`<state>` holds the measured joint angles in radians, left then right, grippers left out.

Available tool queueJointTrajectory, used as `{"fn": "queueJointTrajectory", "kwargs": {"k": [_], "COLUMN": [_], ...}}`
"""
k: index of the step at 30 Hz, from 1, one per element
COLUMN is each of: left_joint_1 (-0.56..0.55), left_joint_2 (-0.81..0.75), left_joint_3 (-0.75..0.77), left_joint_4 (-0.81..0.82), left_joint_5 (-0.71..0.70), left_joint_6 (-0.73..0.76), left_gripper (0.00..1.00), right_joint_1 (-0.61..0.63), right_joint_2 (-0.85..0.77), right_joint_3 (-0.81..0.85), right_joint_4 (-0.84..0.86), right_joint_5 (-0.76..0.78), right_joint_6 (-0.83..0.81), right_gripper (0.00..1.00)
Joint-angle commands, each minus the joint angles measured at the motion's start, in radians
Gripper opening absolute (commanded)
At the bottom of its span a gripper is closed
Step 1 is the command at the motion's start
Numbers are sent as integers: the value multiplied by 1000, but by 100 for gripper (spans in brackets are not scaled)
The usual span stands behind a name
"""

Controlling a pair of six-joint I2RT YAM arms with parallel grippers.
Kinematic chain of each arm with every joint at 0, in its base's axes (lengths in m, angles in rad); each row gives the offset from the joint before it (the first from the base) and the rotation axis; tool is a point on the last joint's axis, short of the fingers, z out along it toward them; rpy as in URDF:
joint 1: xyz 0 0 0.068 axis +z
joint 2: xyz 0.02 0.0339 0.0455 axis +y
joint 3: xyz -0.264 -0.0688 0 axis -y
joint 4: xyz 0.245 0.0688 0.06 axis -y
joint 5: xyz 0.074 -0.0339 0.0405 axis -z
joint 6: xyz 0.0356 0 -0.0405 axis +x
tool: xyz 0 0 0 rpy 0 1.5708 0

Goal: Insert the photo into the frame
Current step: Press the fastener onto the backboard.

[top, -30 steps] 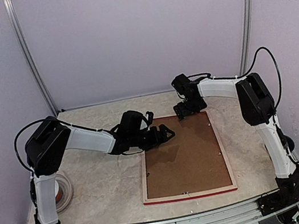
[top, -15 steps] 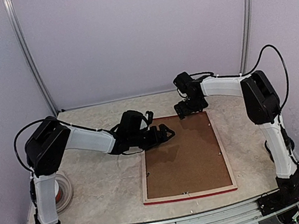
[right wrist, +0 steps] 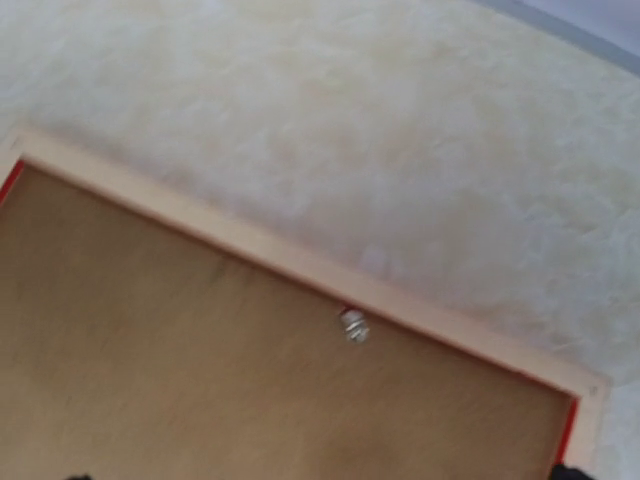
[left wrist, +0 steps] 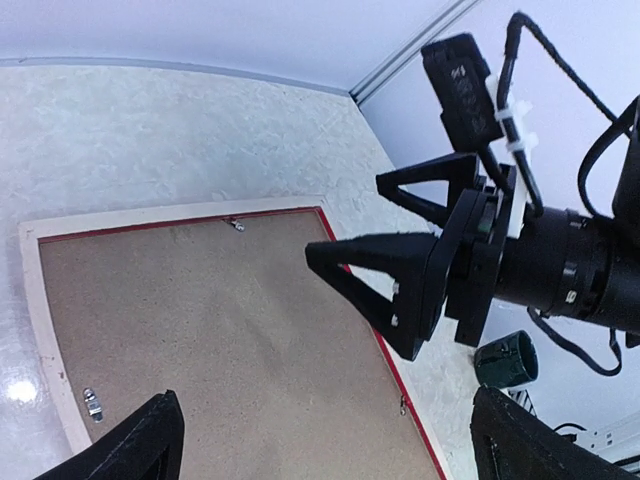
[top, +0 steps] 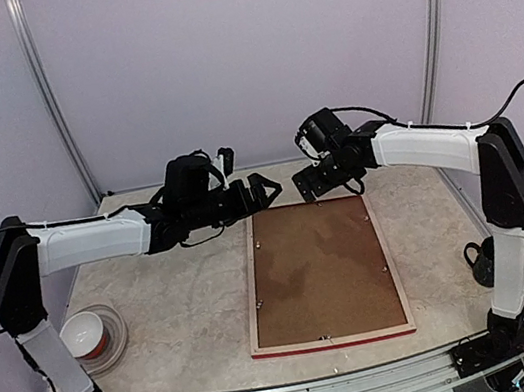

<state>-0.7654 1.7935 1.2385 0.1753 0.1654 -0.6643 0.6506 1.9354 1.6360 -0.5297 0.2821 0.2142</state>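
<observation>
We saw the frame (top: 253, 319) lying face down on the counter (top: 181, 312), the brown backing board (top: 320, 267) set inside it. The left gripper (top: 264, 194) and right gripper (top: 307, 184) hovered wide open near its far edge, holding nothing.

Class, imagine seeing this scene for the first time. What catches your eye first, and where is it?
The frame lies face down in the middle of the table, with its brown backing board filling the pale wood rim. Above its far edge the left gripper and the right gripper hang open, facing each other.
</observation>
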Motion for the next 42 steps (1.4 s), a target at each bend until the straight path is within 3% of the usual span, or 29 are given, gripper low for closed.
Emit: {"fn": "queueJointTrajectory", "kwargs": {"k": [1,9,14,29,42], "left_joint_1": [22,74,119,173,208], "left_joint_2": [-66,-100,-101,-198,-172], "left_joint_3": [-83,-173,-259,-397,-578], "left_joint_4": [-80,-58,49,126,473], "left_joint_5": [-46,-56,10,-8,108], "left_joint_6": [14,-31,-107,-164,-309], "left_gripper": [99,99,99,99,99], "right_joint_1": [63,162,199,204,204], "right_joint_2": [-27,57,141,365,422], "right_joint_3": [-43,-17,50,225,261], "right_joint_4": [44,65,51,12,6], "right_joint_5": [-33,-48,-25,40,21], "right_joint_6": [-35,-63,-48,-32,-41], "right_gripper": [99,99,99,99,99]}}
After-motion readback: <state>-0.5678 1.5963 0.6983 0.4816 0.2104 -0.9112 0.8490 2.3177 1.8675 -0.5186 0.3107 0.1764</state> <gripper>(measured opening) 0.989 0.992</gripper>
